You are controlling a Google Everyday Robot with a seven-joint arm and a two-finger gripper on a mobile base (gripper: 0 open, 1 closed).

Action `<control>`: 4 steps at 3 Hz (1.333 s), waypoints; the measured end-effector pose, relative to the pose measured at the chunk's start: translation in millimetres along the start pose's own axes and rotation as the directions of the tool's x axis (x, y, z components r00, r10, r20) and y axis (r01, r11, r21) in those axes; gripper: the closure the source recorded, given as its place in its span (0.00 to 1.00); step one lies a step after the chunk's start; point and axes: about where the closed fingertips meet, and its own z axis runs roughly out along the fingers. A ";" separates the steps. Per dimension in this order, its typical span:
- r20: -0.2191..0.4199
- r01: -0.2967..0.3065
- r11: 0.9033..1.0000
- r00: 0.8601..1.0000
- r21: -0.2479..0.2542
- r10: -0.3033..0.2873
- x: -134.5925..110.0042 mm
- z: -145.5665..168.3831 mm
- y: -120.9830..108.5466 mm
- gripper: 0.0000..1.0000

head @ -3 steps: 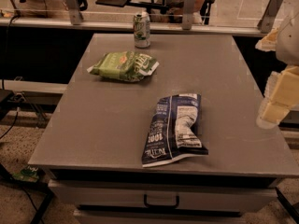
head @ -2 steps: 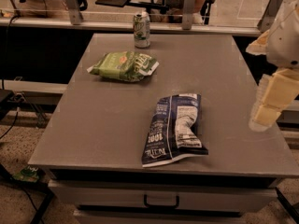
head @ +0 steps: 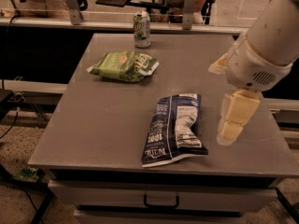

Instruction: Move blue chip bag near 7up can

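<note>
1. pincer point(head: 231, 125), cream-coloured, hangs from the white arm point(head: 266, 45) over the right part of the worktop, just beside the blue bag's right edge and not touching it. it is open.
2. flat grey rectangular worktop point(head: 117, 120) carries all three things.
3. crinkled dark navy-blue foil chip bag point(head: 175, 129) with white lettering lies flat near the front edge, its length running front to back. it looks light, soft and slippery, with brittle contents. a gentle pinch across the raised crease around mid-length seems the best hold.
4. crumpled green foil chip bag point(head: 124, 65) lies further back and to the left.
5. small upright green-and-white 7up can point(head: 142, 29) stands at the far edge, well apart from the blue bag, and would likely topple if nudged.
</note>
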 end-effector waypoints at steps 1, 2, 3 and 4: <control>0.028 0.058 0.997 0.998 -0.043 -0.057 -21.3 31.0 0.2 0.00; 0.045 0.112 0.990 0.993 -0.083 -0.108 -39.4 55.9 3.7 0.00; 0.047 0.148 0.983 0.989 -0.112 -0.143 -51.0 74.6 5.5 0.00; 0.019 0.166 0.978 0.986 -0.124 -0.165 -55.9 89.2 0.1 0.10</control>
